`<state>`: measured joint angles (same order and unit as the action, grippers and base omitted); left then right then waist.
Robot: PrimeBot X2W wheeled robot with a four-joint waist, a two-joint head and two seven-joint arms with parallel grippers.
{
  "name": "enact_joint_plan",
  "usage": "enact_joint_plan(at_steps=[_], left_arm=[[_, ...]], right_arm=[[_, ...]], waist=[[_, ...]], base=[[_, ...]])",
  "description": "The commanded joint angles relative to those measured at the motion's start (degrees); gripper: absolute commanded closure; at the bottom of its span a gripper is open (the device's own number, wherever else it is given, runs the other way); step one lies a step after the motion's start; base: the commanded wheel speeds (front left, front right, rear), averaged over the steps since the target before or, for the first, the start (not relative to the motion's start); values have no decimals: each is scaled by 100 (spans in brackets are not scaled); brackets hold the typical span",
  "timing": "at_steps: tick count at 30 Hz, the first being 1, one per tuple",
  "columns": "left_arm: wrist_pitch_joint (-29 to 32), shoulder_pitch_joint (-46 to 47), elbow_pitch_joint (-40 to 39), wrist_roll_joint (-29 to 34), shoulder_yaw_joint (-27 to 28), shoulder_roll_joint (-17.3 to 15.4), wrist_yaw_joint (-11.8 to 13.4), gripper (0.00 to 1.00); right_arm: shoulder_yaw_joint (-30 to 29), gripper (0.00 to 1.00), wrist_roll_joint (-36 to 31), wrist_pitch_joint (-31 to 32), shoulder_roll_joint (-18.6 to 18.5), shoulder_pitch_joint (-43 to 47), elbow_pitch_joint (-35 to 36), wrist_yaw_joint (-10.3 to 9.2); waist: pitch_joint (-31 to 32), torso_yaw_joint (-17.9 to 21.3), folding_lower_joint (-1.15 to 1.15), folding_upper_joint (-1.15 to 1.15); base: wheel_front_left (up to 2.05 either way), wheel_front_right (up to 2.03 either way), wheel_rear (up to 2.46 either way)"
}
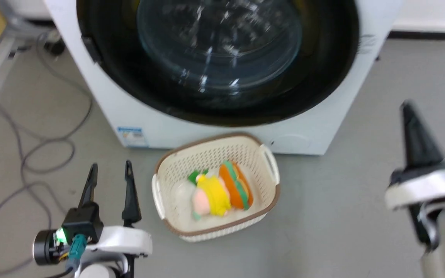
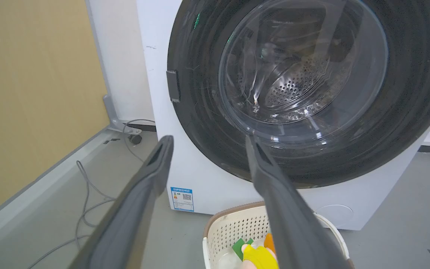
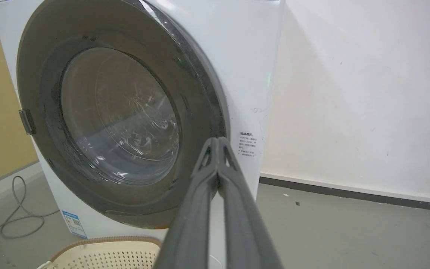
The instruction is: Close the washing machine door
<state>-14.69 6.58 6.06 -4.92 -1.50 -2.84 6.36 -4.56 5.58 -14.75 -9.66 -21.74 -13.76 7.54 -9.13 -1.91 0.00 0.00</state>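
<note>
The washing machine (image 1: 222,135) is a big white front-loader. Its round door (image 1: 218,46), glossy black rim around bulging clear glass, lies flat against the machine's front, with the steel drum visible through the glass (image 2: 297,82). A small handle tab (image 2: 173,86) sits on the rim's left side. My left gripper (image 1: 110,170) hovers low over the floor, left of the basket, open and empty, pointing at the door's lower left (image 2: 208,140). My right gripper (image 1: 410,108) is off to the right, blurred, its fingers pressed together on nothing (image 3: 218,140), apart from the door (image 3: 118,112).
A cream perforated basket (image 1: 214,154) holding bright plush toys (image 1: 218,191) stands on the floor right before the machine. Grey cables (image 1: 33,154) loop on the floor at left, by a yellow wall (image 2: 32,93). A blue sticker (image 1: 131,136) marks the machine's lower left corner.
</note>
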Motion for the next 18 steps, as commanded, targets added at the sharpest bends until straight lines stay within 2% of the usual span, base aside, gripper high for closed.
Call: enact_joint_plan(at_steps=[1, 5, 6, 7, 18], left_arm=[[-30, -102, 16, 47, 32, -4, -19, 0], [-30, -298, 31, 68, 99, -4, -77, 0], [-30, -350, 32, 73, 118, -4, -81, 0], [-30, -470, 29, 76, 165, -4, -86, 0], [-30, -930, 11, 182, 197, -12, -101, 0]], right_arm=[[17, 100, 6, -25, 90, 185, 51, -5], [33, 98, 8, -25, 336, 674, 169, -5], [50, 78, 21, -25, 387, 781, 162, -5], [126, 0, 36, -25, 473, 980, 119, -5], [51, 0, 81, -25, 669, 1900, 460, -5]], waist=[[254, 221, 0, 0], [469, 353, 0, 0], [519, 391, 0, 0], [630, 485, 0, 0], [1003, 637, 0, 0]], base=[[0, 0, 0], [0, 0, 0], [0, 0, 0], [0, 0, 0], [0, 0, 0]])
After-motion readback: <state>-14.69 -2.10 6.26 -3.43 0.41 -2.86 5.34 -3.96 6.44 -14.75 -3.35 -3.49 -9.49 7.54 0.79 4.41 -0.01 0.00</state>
